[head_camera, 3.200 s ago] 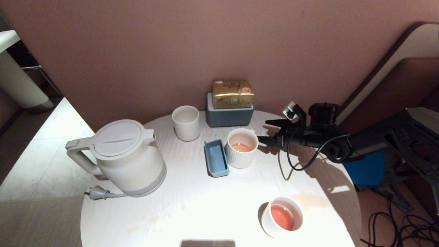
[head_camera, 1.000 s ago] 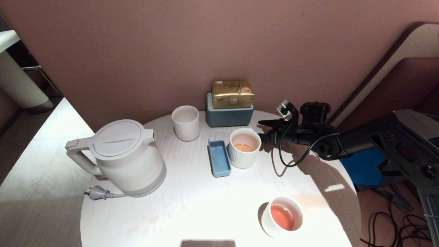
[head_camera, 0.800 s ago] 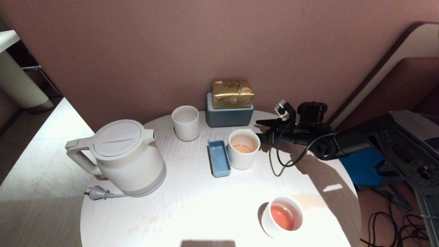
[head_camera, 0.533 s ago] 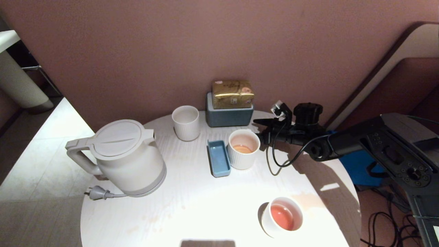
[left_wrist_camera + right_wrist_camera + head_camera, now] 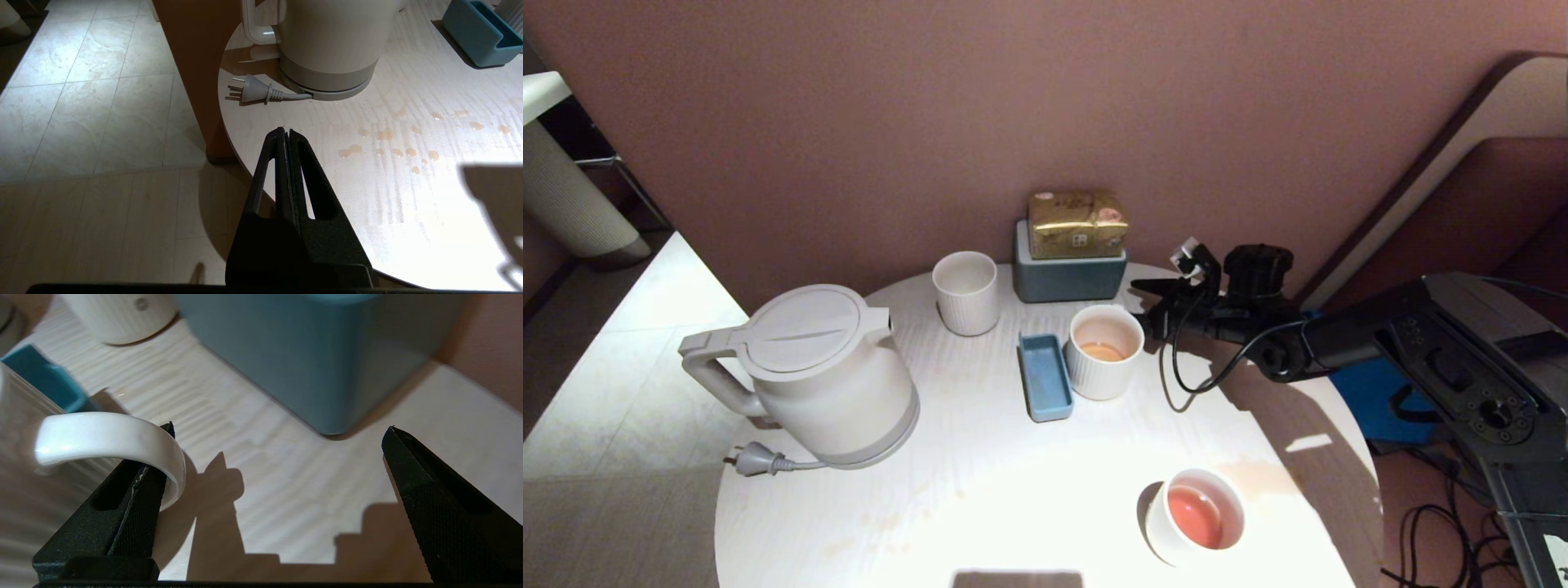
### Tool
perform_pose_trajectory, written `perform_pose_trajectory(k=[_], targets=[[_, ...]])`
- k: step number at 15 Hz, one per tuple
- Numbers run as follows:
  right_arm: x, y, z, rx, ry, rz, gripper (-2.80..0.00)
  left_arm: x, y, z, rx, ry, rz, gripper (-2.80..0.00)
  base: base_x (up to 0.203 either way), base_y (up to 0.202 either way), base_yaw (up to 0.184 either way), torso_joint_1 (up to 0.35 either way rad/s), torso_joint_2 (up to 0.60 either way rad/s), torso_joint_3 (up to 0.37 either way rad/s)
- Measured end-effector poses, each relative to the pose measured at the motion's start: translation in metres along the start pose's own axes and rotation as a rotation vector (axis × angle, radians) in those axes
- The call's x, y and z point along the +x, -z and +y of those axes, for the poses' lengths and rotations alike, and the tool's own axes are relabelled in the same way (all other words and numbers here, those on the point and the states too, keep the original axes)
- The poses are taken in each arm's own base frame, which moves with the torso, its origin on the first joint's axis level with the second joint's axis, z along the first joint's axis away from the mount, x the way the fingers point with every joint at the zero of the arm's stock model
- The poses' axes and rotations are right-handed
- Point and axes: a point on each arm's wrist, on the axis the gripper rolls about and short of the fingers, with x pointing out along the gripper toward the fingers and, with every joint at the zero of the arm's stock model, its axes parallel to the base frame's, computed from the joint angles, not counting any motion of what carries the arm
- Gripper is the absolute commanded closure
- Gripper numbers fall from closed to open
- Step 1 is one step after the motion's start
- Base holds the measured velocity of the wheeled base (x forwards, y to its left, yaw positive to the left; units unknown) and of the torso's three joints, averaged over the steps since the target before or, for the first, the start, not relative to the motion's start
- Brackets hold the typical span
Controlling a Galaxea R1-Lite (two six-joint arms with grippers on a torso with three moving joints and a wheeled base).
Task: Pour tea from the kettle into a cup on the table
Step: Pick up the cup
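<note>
Three white cups (image 5: 1102,352), one kettle (image 5: 823,374); right gripper (image 5: 1145,307) wide open, empty

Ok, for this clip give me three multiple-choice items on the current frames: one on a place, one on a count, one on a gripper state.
1. Where does the small blue rectangular tray lie?
A. Beside the squat ribbed white mug, on the side facing the large cream-white electric kettle
B. On top of the kettle's lid
C. On the floor

2. How many white cups stand on the round white table?
A. One
B. Three
C. Five

3. How is the right gripper?
A. Shut on the kettle's handle
B. Shut on nothing
C. Open, by the mug's handle

Answers: 1 A, the head view shows the tray next to the mug, toward the kettle. 2 B, mug, ribbed white tumbler and smooth white cup. 3 C, the right wrist view shows its fingers wide apart, with the loop handle at one of them.
</note>
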Motion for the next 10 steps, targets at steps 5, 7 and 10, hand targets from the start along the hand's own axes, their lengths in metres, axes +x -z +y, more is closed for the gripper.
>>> perform_pose_trajectory(k=[5,7,10], targets=[[-0.008,-0.002,-0.009,-0.013,0.031,-0.013,-2.8,0.0,0.0,0.0,0.0,0.0,0.0,0.0,0.0,0.0,0.0,0.0,0.0,0.0],[-0.013,0.001,-0.012,-0.014,0.042,-0.013,-2.8,0.0,0.0,0.0,0.0,0.0,0.0,0.0,0.0,0.0,0.0,0.0,0.0,0.0],[-0.02,0.004,-0.007,-0.009,0.045,-0.007,-2.8,0.0,0.0,0.0,0.0,0.0,0.0,0.0,0.0,0.0,0.0,0.0,0.0,0.0]])
